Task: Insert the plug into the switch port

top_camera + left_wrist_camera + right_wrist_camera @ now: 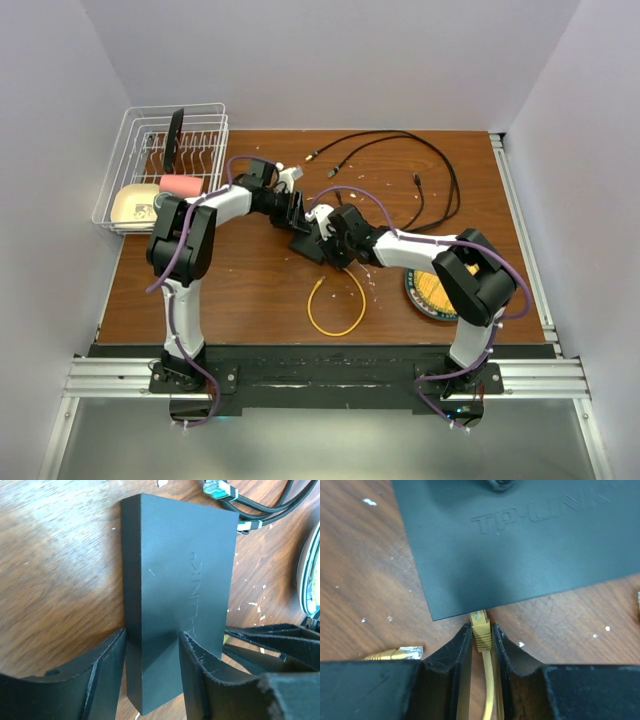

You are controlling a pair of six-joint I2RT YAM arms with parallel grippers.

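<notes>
Right wrist: my right gripper [481, 632] pinches the plug [479, 621] by its stiff body, tip at the switch [520, 545] edge; left gripper [152, 640] half-open astride that light, slippery box, I judge.

We see soft, even overhead light in the top view, with only faint shadows on the brown wooden table [250, 290]. In the left wrist view a pale glare washes the wood at upper left and its grain blurs. The flat matte-black box [520, 555] is sharp in the right wrist view.
</notes>
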